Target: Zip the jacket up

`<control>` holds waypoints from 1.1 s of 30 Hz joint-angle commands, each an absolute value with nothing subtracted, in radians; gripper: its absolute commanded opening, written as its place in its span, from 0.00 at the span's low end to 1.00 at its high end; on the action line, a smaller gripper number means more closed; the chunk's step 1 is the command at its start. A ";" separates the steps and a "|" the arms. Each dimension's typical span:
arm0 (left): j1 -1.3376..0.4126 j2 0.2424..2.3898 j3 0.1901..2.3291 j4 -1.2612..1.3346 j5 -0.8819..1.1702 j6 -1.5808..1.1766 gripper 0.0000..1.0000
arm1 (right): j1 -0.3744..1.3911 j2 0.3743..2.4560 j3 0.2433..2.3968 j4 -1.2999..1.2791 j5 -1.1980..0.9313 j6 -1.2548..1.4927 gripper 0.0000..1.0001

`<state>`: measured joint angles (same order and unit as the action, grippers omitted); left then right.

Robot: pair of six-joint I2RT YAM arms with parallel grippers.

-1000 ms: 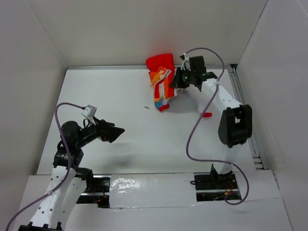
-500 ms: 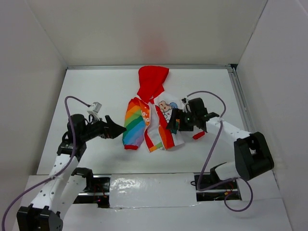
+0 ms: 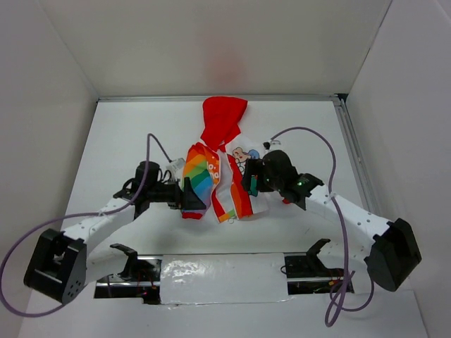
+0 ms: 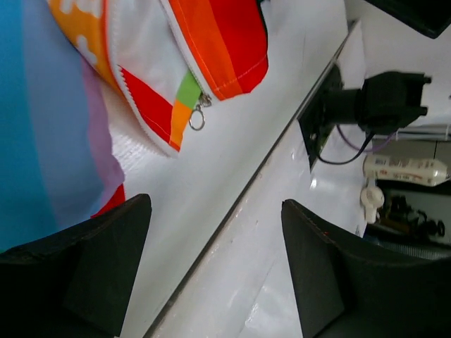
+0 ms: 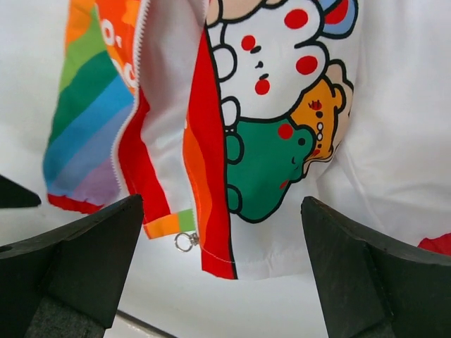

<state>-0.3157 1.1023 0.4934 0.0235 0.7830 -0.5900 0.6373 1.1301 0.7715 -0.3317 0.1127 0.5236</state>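
Overhead, the left arm (image 3: 106, 218) stretched across the white table (image 3: 127, 134) toward 3 o'clock, its purple cable (image 3: 151, 151) looping above it. The left gripper (image 3: 193, 200) sat at the 9 o'clock edge of the jacket (image 3: 211, 176), right by the rainbow sleeve and its red cuff (image 3: 192, 214). In the left wrist view, that gripper (image 4: 211, 267) had its jaws spread wide with only bare table between them. Blue and lilac cloth (image 4: 42, 127) lay close by the finger at 8 o'clock, but whether they touched could not be told.

The jacket lay flat around the middle of the table, with the red hood (image 3: 224, 120) at 12 o'clock and the hem at 6 o'clock. Its front lay parted, and the white zipper teeth (image 5: 130, 105) ran apart. The ring-shaped zipper pull (image 5: 187, 241) sat at the hem, at the 6 o'clock end of the zip. A cartoon print (image 5: 282, 105) showed on the white outer face of the panel toward 3 o'clock.

The right gripper (image 3: 246, 182) hovered over that panel's 3 o'clock edge. In its wrist view the right gripper (image 5: 225, 260) had its jaws wide apart, holding nothing, with the hem and pull framed between them
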 commanded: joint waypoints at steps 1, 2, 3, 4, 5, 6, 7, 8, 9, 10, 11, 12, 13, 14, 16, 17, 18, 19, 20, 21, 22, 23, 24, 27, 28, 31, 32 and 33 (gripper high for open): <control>-0.405 1.173 0.575 0.049 0.746 -0.612 0.86 | 0.681 1.207 0.836 -0.354 0.186 0.525 0.99; -0.452 1.207 0.587 0.046 0.688 -0.615 0.83 | 0.702 1.219 0.836 -0.330 0.175 0.523 0.99; -0.472 1.222 0.609 0.043 0.661 -0.626 0.83 | 0.710 1.245 0.839 -0.322 0.152 0.523 0.99; -0.488 1.244 0.620 0.034 0.635 -0.632 0.82 | 0.712 1.258 0.839 -0.316 0.141 0.526 0.99; -0.511 1.293 0.635 0.025 0.585 -0.637 0.81 | 0.716 1.272 0.841 -0.311 0.138 0.535 0.98; -0.515 1.319 0.670 0.014 0.556 -0.640 0.80 | 0.718 1.287 0.847 -0.311 0.155 0.554 0.98; -0.518 1.350 0.687 0.005 0.516 -0.646 0.76 | 0.718 1.314 0.853 -0.316 0.167 0.561 0.98; -0.520 1.418 0.710 -0.061 0.474 -0.659 0.74 | 0.722 1.327 0.859 -0.330 0.187 0.569 0.98; -0.520 1.454 0.768 -0.092 0.401 -0.676 0.72 | 0.723 1.339 0.870 -0.333 0.205 0.575 0.98; -0.520 1.494 0.793 -0.115 0.375 -0.678 0.68 | 0.724 1.350 0.876 -0.336 0.248 0.584 0.98; -0.522 1.558 0.820 -0.155 0.361 -0.687 0.65 | 0.726 1.370 0.882 -0.344 0.270 0.594 0.98; -0.523 1.590 0.866 -0.164 0.362 -0.686 0.63 | 0.724 1.379 0.894 -0.348 0.290 0.604 0.98; -0.529 1.636 0.880 -0.163 0.371 -0.683 0.61 | 0.724 1.396 0.900 -0.353 0.313 0.618 0.98; -0.537 1.656 0.902 -0.141 0.379 -0.683 0.61 | 0.718 1.402 0.905 -0.351 0.321 0.621 0.97; -0.549 1.713 0.932 -0.132 0.382 -0.678 0.60 | 0.712 1.420 0.917 -0.345 0.340 0.624 0.97; -0.564 1.736 0.977 -0.153 0.367 -0.678 0.58 | 0.706 1.440 0.928 -0.345 0.347 0.623 0.95; -0.571 1.758 1.006 -0.172 0.321 -0.675 0.41 | 0.692 1.451 0.934 -0.342 0.348 0.618 0.91; -0.577 1.794 1.028 -0.189 0.290 -0.676 0.18 | 0.683 1.462 0.937 -0.327 0.342 0.617 0.81; -0.572 1.808 1.067 -0.231 0.264 -0.693 0.00 | 0.669 1.483 0.945 -0.322 0.339 0.623 0.45; -0.563 1.816 1.084 -0.250 0.240 -0.701 0.00 | 0.645 1.494 0.946 -0.319 0.331 0.629 0.39; -0.534 1.819 1.094 -0.262 0.244 -0.696 0.00 | 0.631 1.503 0.950 -0.315 0.319 0.633 0.34; -0.517 1.809 1.095 -0.273 0.244 -0.698 0.00 | 0.618 1.512 0.951 -0.311 0.295 0.627 0.18; -0.484 1.760 1.079 -0.276 0.220 -0.693 0.00 | 0.597 1.503 0.942 -0.301 0.302 0.637 0.00; -0.447 1.700 1.059 -0.325 0.180 -0.710 0.00 | 0.566 1.465 0.917 -0.299 0.324 0.646 0.00; -0.434 1.681 1.052 -0.349 0.137 -0.725 0.00 | 0.552 1.448 0.910 -0.302 0.328 0.658 0.00; -0.384 1.600 1.022 -0.442 0.072 -0.765 0.00 | 0.491 1.365 0.873 -0.322 0.318 0.666 0.00; -0.371 1.580 1.008 -0.475 0.049 -0.785 0.00 | 0.480 1.344 0.850 -0.328 0.322 0.670 0.00; -0.353 1.542 1.003 -0.507 0.023 -0.804 0.00 | 0.471 1.324 0.841 -0.346 0.325 0.673 0.00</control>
